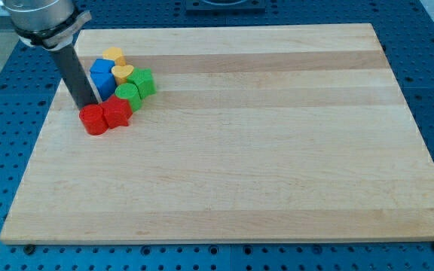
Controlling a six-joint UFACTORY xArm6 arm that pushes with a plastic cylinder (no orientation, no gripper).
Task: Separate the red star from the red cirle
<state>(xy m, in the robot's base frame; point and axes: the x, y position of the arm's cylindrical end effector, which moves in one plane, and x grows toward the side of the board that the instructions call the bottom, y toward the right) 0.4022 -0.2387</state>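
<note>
**Red pair touching near the tabletop's top-left corner; tip at their upper edge**

**Item 1 – Tabletop** (277, 165). Pale wood, bare except for one tight cluster of blocks near the top-left corner.

**Item 2 – Task blocks.** Two red blocks sit side by side, touching, at the bottom of the cluster: the left red block (93, 119) looks round, so likely the red circle; the right red block (117, 112) looks lobed, so likely the red star. Shapes are small and not certain.

**Item 3 – Neighbours.** Green block (129, 95) touches the right red block from above; a second green block (143, 81) lies just beyond it. Blue block (101, 77) is just above the reds, partly behind the rod. Yellow heart (123, 72) and yellow block (113, 55) lie nearest the top edge.

**Item 4 – End effector.** A plain dark rod with no jaws, so it cannot open, close or hold anything. My tip (89, 105) stands at the upper edge of the left red block, apparently touching it, just below the blue block.

**Item 5 – Risks, judged.**
- The reds touch, so a push through one would likely carry the other along, leaving them unseparated.
- The left red block is close to the left edge; a push that way could send it off the tabletop.
- A sweep toward the right edge would likely drive the right red block into the green one and disturb the cluster.
- An off-centre push may rotate a block, letting the tip slip past.
</note>
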